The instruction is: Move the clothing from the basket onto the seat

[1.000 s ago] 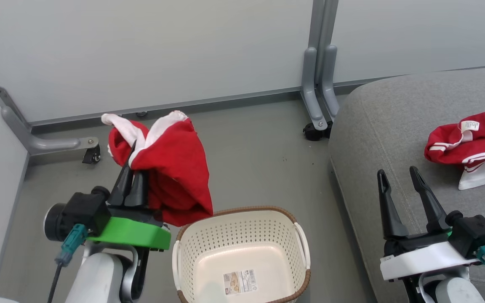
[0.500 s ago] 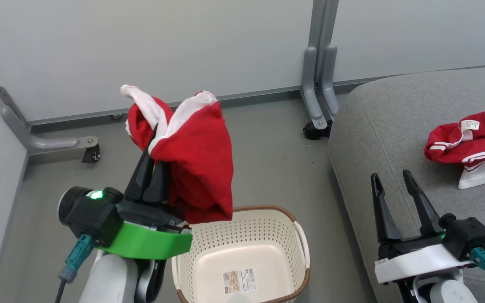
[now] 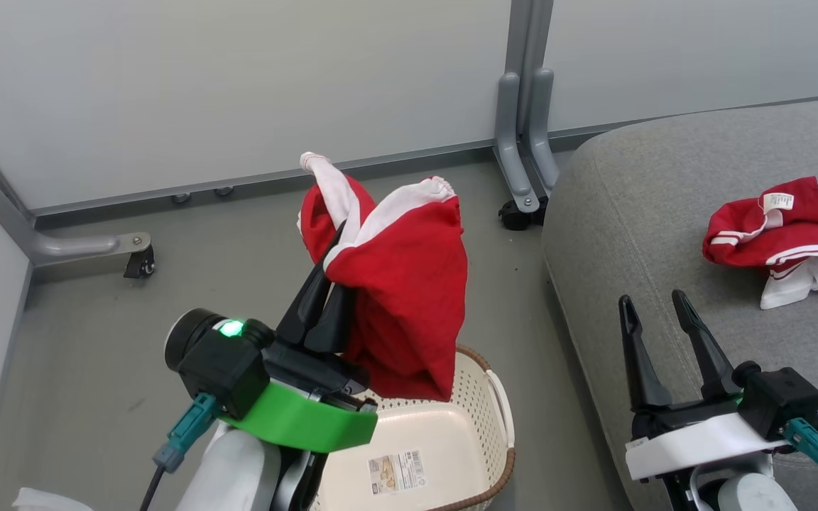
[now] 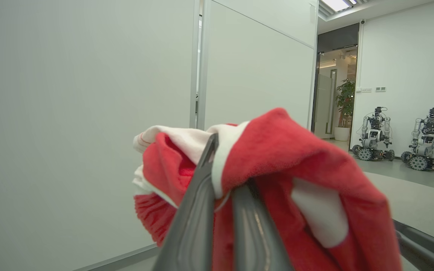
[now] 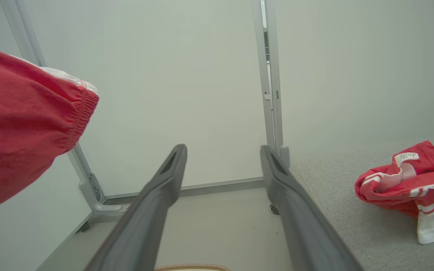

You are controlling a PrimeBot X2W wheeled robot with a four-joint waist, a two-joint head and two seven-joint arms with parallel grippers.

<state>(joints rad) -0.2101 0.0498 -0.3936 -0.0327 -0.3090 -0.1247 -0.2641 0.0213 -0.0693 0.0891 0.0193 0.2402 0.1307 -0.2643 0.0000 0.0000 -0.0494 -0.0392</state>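
My left pincer (image 3: 338, 270): clamped on a bunched fold of one red garment (image 3: 409, 305), held high so it hangs free above the basket (image 3: 501, 426).
My right pincer (image 3: 652, 298): spread wide, empty, over the seat (image 3: 636, 213) edge.
On the seat: the other garment (image 3: 778, 227), already delivered.
Room: grey floor (image 3: 96, 355), pale partition panels (image 3: 238, 85).

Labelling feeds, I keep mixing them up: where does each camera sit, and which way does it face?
Head view: from the head, down at basket, seat, left gripper, right gripper.
Left wrist view: along fingers shut on the held garment, toward a wall panel.
Right wrist view: along open fingers, toward floor and seat.
Both wrist views share the held garment.
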